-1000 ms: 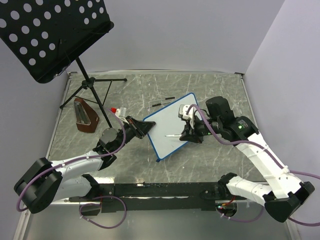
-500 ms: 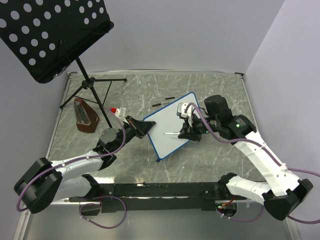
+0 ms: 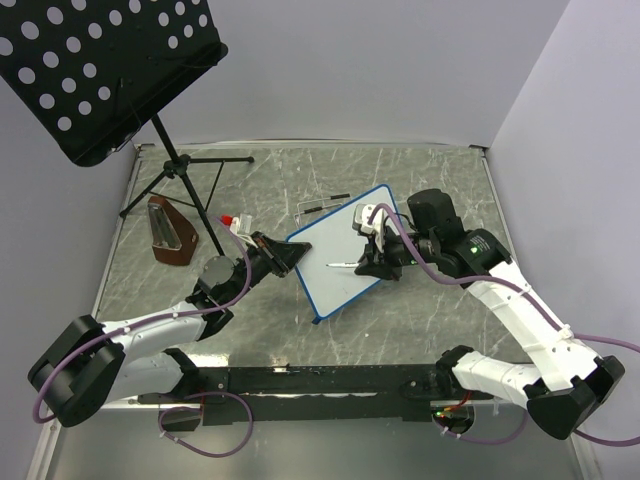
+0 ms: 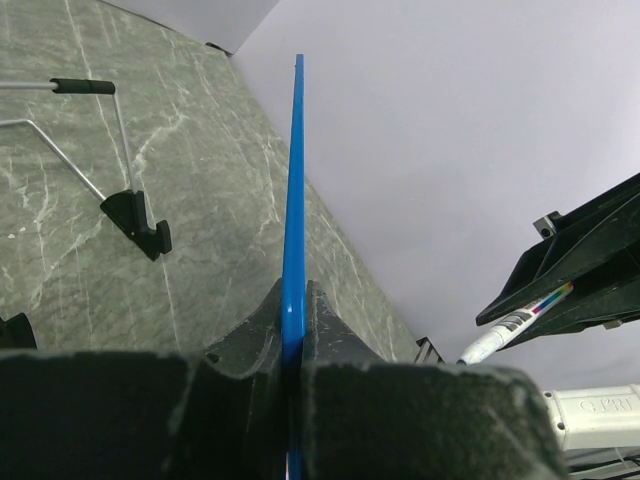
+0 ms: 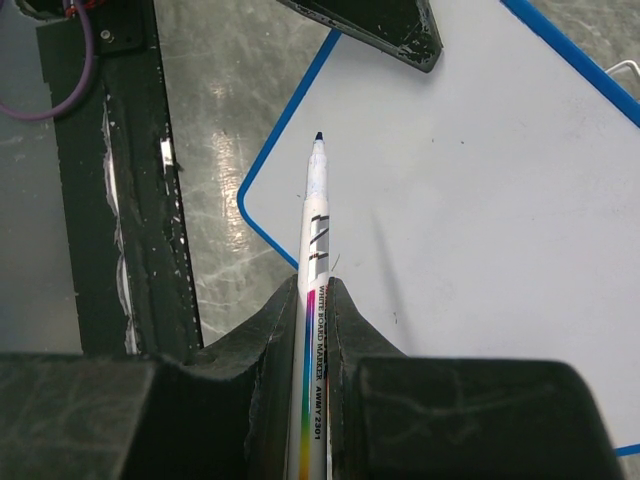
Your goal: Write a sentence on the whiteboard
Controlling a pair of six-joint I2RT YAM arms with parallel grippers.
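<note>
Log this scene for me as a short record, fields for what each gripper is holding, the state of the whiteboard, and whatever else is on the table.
Left gripper: jaws shut on the edge of the small white rectangular whiteboard with a blue frame
Right gripper: jaws shut on a white whiteboard marker, uncapped, tip aimed at the board
Board surface: no writing visible
Tip contact: cannot tell
Also there: black perforated music stand; brown wedge-shaped object

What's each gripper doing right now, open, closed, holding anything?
Left gripper: closed, clamping the edge of the whiteboard.
Right gripper: closed, holding the marker, tip pointing at the board.
</note>
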